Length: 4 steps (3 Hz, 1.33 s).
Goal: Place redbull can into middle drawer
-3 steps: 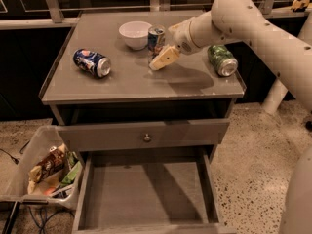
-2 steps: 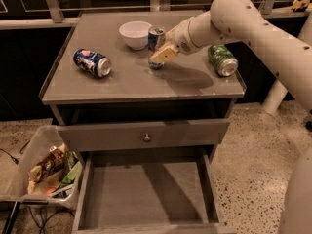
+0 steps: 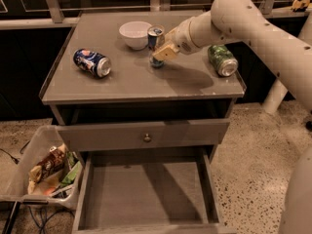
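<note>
Fingers (image 3: 164, 53) closing around slim upright redbull can (image 3: 156, 37) on smooth grey tabletop (image 3: 126, 84)

gripper (image 3: 163, 53) at redbull can (image 3: 155, 34), right of bowl (image 3: 134, 33)

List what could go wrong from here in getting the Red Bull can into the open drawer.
The tool sits low at the upright redbull can, which stands close beside the white bowl; a nudge could tip it or knock the bowl.
The green can lies on its side close by the arm and might get swept or roll.
The middle drawer opens under the knobbed drawer front; the can may clip it.
</note>
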Tool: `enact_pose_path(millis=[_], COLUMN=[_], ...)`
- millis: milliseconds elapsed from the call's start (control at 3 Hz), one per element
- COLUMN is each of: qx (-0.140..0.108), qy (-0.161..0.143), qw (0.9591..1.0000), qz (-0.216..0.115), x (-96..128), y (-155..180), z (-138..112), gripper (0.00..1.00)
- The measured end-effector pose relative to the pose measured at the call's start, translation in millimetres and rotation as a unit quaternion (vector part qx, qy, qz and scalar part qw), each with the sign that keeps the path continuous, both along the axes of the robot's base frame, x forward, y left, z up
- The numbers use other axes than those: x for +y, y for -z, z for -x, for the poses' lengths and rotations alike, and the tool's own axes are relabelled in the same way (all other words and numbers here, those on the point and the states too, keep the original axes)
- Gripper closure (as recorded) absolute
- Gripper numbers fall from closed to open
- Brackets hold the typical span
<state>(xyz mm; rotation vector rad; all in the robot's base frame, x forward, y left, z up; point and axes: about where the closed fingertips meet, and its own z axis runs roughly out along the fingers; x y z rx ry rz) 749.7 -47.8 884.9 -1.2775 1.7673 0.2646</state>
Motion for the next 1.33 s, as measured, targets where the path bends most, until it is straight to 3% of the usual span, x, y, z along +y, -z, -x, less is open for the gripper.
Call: enact_pose_path(millis=[333,667,1333], qx=[0.0,-0.002,-0.034], qy=[0.0,-0.021,-0.053], qw=[1.0,0.9996,0.998], qz=[0.0,0.017,0.01], x=[0.0,2.3,-21.9], y=[0.0,-11.3,-79.7], z=[0.0,8.7,64.2], gripper=[1.0,1.0,1.0])
